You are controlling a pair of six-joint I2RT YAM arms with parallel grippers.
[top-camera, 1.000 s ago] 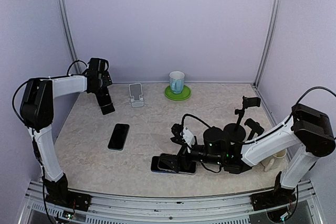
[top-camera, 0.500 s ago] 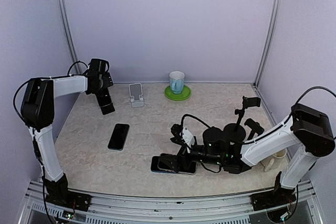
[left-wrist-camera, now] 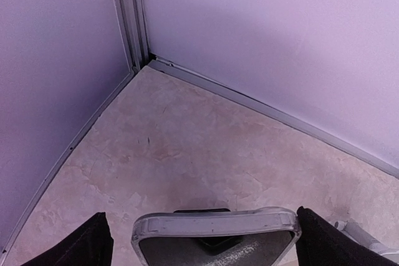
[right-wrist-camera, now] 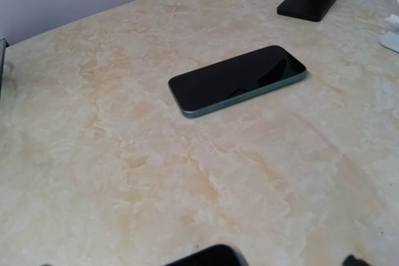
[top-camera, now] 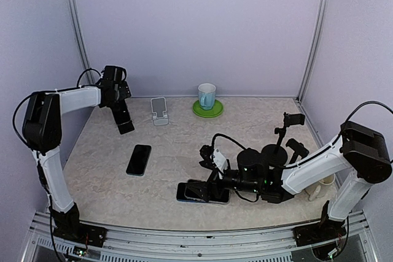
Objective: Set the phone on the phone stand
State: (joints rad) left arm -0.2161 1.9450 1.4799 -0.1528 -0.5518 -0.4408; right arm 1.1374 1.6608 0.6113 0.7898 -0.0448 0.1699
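In the left wrist view a phone in a clear case (left-wrist-camera: 215,223) stands propped on a black phone stand (left-wrist-camera: 201,211). My left gripper (left-wrist-camera: 202,244) is open around it, with a gap at the left finger (left-wrist-camera: 87,246). From above, that gripper (top-camera: 123,121) is at the back left, over the black stand (top-camera: 126,129). A green-edged phone (top-camera: 139,159) (right-wrist-camera: 237,80) lies flat on the table. My right gripper (top-camera: 199,191) hovers open just above a dark phone (top-camera: 202,193) (right-wrist-camera: 206,258) lying near the front. A white phone stand (top-camera: 159,111) stands unoccupied.
A pale cup (top-camera: 207,95) sits on a green saucer (top-camera: 207,110) at the back centre. A black clamp mount (top-camera: 293,121) rises at the right. The left wall corner rail (left-wrist-camera: 129,17) is close behind the black stand.
My left gripper's jaws have spread slightly wider around the cased phone. The arms and phones have not moved.
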